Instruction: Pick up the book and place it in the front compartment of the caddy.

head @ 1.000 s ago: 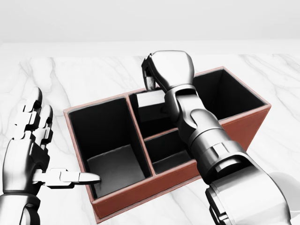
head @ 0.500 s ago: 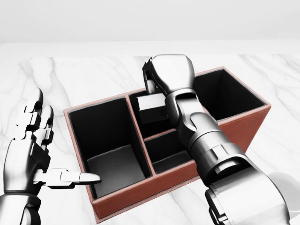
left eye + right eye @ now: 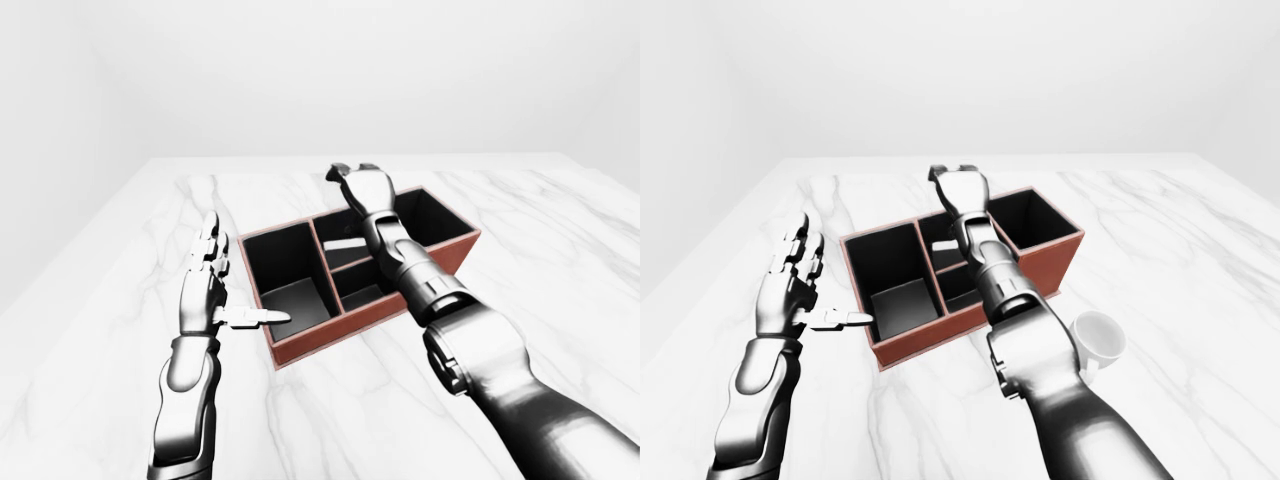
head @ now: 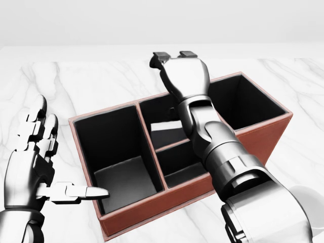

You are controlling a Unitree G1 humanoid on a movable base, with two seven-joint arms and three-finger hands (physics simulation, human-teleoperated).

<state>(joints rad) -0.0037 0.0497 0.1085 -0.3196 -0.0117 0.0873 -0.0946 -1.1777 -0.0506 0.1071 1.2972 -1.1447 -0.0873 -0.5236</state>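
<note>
The right hand [image 4: 178,68] hangs over the upper edge of the caddy [image 4: 255,139], fingers spread apart and holding nothing, its dark fingertips [image 4: 161,55] pointing up and away past the caddy's far wall. Its arm runs down across the middle of the caddy toward the lower right of the head view, hiding part of the inner dividers. Just under that hand, the book [image 4: 166,126] lies inside the caddy's upper middle compartment, a pale slab leaning at a tilt against the dark interior, clear of the fingers. The caddy itself is a reddish-brown box with black lining, split into a large compartment on its left, two smaller ones in the middle and another on its right; it sits at an angle on the white marble table [image 3: 120,250]. The left hand [image 4: 35,157] stands just beside the caddy's left wall, open, fingers upright and thumb stretched toward the caddy's near corner, gripping nothing. Near the caddy's right end, in the right-eye view, a white mug [image 3: 1098,338] rests on the table, partly behind the right arm.
</note>
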